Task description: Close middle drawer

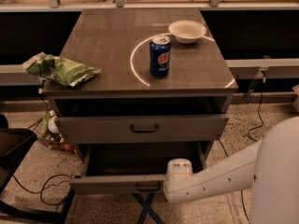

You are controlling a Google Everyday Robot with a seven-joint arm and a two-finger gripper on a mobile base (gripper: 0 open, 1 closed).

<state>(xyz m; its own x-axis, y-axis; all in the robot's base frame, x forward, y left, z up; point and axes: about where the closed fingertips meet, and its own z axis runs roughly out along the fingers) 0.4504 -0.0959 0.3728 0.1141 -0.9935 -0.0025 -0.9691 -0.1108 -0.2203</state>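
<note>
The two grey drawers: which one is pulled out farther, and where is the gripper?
The lower drawer, with its bare floor exposed; the upper drawer sits farther back. The gripper is at the lower drawer's front edge.

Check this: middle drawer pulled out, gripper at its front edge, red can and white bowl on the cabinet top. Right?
Not quite: the can is blue, not red, as the camera view shows. The rest holds: the middle drawer is pulled out, the gripper is at its front edge, just right of the handle, and the white bowl stands on the cabinet top.
</note>
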